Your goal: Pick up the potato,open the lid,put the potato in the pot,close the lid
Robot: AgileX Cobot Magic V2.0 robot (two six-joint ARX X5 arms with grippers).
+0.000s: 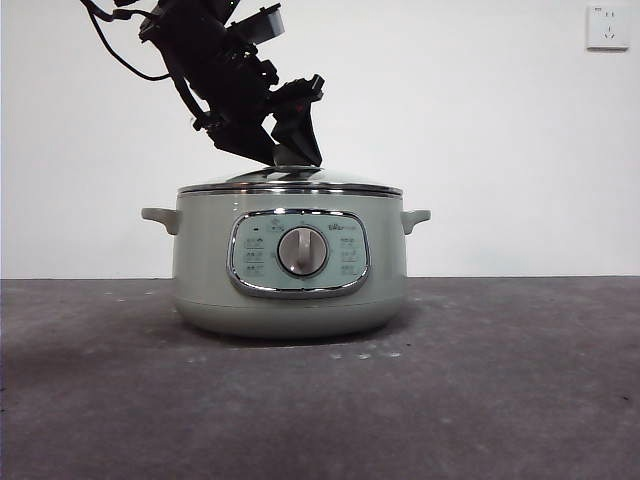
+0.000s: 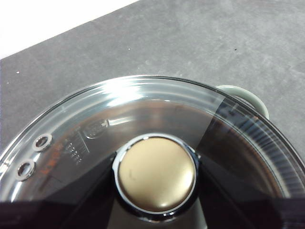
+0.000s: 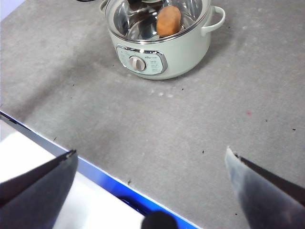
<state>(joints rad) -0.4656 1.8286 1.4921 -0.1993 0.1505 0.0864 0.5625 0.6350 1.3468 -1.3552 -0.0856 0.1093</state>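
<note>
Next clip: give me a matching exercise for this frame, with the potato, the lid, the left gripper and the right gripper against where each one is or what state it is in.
Things:
1. potato
2. lid
3. left gripper
4. right gripper

Places or states:
A. on the pot's rim
B. jaws wide apart, far back from the pot
C. inside the pot
D. at the lid's knob

Pairs: 1-C, 2-A, 3-D, 4-B
</note>
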